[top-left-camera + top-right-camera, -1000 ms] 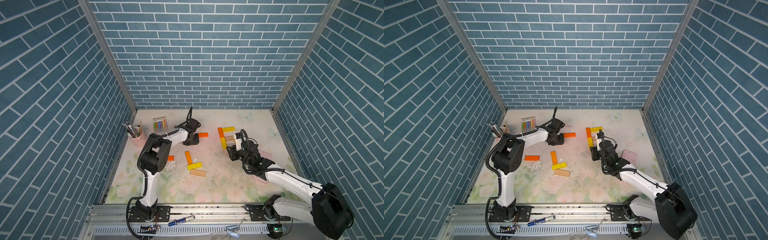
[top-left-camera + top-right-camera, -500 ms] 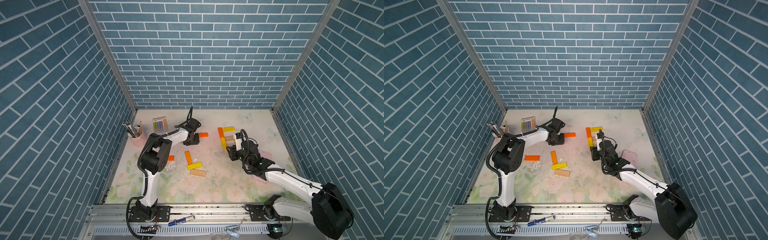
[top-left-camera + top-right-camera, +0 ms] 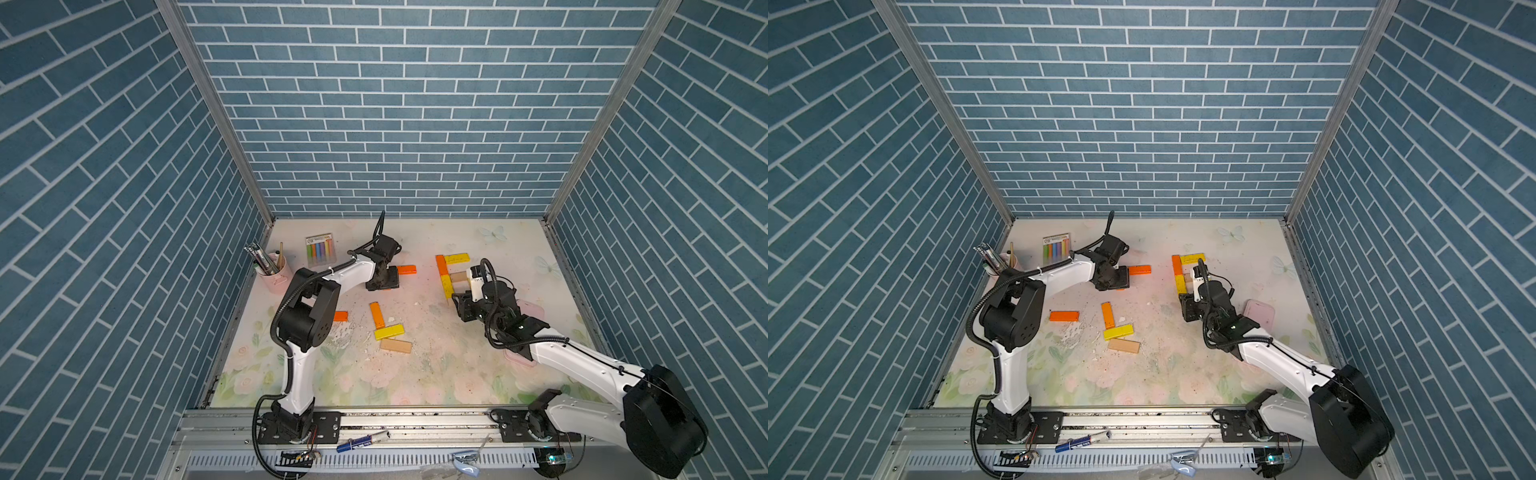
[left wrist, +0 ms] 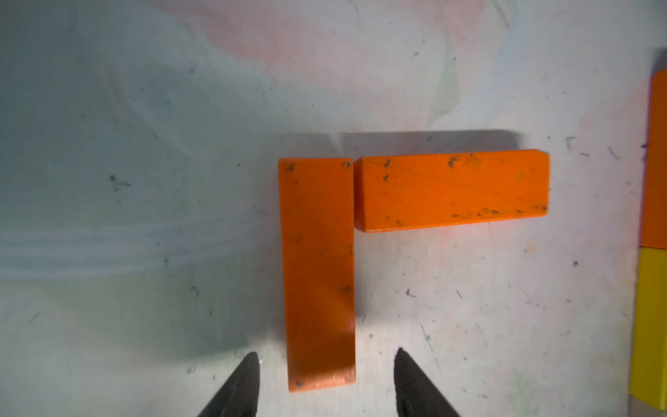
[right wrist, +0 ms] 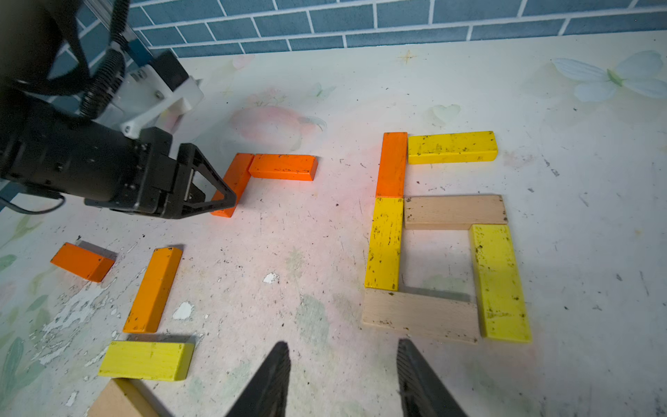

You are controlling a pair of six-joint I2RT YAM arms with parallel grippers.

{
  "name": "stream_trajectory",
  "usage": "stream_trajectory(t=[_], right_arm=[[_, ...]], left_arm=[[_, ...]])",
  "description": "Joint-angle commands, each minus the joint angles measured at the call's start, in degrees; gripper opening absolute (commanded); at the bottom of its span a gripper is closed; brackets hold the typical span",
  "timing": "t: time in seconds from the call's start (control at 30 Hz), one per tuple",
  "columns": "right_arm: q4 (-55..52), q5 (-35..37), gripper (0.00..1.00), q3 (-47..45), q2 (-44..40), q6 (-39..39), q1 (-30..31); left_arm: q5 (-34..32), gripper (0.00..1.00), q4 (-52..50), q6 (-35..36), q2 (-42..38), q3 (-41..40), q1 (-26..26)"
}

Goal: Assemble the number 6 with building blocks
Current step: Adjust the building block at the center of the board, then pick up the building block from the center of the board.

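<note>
The left gripper (image 4: 326, 361) stands open, its jaws on either side of one end of an orange bar (image 4: 317, 274). Table shows on both sides of the bar, so nothing is gripped. The bar lies flat, and the end of a second orange bar (image 4: 454, 189) meets its side at the far end, making a right-angled corner.

The right gripper (image 5: 343, 346) is also parted and empty, its tips over bare table just short of the number 6 (image 5: 454, 211).

The digit lies flat on the right half of the floral tabletop (image 3: 415, 386). An orange and a yellow bar form the long stroke, a yellow bar the top, and tan bars the middle and base. A further yellow bar closes the loop, each piece touching its neighbours. In both top views the right arm hides its lower part.

Between the arms lie four loose building blocks: orange (image 3: 340, 316), amber (image 3: 377, 313), yellow (image 3: 389, 331) and tan (image 3: 395, 345).

A chalk pack (image 3: 320, 250) and a pink cup (image 3: 274, 272) of pens sit at the back left. A pink tray (image 3: 1259, 313) lies beside the right arm.
</note>
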Motion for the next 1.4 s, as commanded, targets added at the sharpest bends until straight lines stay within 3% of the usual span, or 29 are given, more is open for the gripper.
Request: stream_trajectory(t=[0.0,0.13,0.23,0.4,0.6,0.73,0.93,1.0,1.07,1.37], right_arm=[[-1.02,-0.62,0.53,0.70,0.61,-1.70,0.01],[-1.12,-1.33,0.57,0.88,0.59,-2.14,-0.02],[-0.61,-2.67,0.62,0.64,0.65,-2.61,0.26],[0.03,-4.03,0.69,1.72,3.37,-4.32,3.03],[-3.61,-3.38,0.69,10.75,12.49,-1.15,8.33],[-5.63,-1.64,0.67,18.84,20.80,2.79,12.48],[-19.62,4.68,0.59,36.52,36.03,6.18,18.17],[-23.13,6.01,0.58,40.61,39.64,7.97,19.18],[-25.70,5.78,0.57,43.93,42.40,9.80,19.89],[-36.03,7.22,0.57,56.10,51.93,12.50,23.03]], left_arm=[[-1.67,0.68,-2.37,-0.05,-5.60,-1.52,0.11],[-2.08,0.75,-4.08,1.37,-11.10,-4.73,0.24],[-2.17,0.90,-5.47,3.04,-15.59,-7.67,0.75],[0.04,0.92,-6.06,5.20,-23.14,-14.43,3.06],[0.95,0.89,-10.86,8.03,-32.38,-19.21,7.87],[0.55,0.89,-16.63,10.28,-36.55,-18.10,11.80],[-0.80,0.89,-25.98,11.19,-38.83,-13.79,13.18],[-0.11,0.92,-24.12,12.36,-40.78,-16.29,13.18],[-4.29,0.94,-22.38,12.11,-42.64,-18.50,13.40],[-2.68,0.99,-19.98,10.43,-48.72,-21.13,16.73]])
